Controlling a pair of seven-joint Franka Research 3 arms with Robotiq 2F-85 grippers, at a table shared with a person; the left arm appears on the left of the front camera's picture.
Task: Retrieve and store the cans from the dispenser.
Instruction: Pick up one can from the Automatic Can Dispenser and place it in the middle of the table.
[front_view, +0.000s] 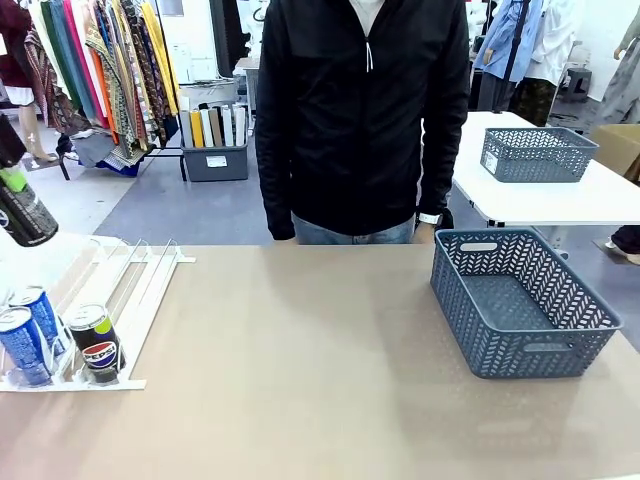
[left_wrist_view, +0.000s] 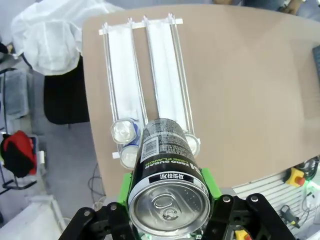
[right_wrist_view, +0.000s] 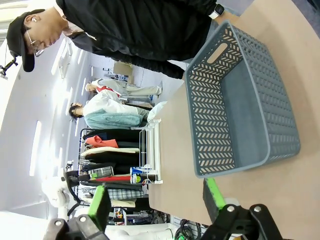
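Black cylindrical can, silver top, pinched by left hand, right hand spread, white railed dispenser.

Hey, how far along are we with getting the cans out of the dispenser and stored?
Done: nothing stored yet by the look of it, as the grey-blue basket holds no cans. In hand: the left gripper is shut on a black can, held above the dispenser. Left: two blue cans and a green-topped black can wait at the dispenser's front. The right gripper is open and empty.
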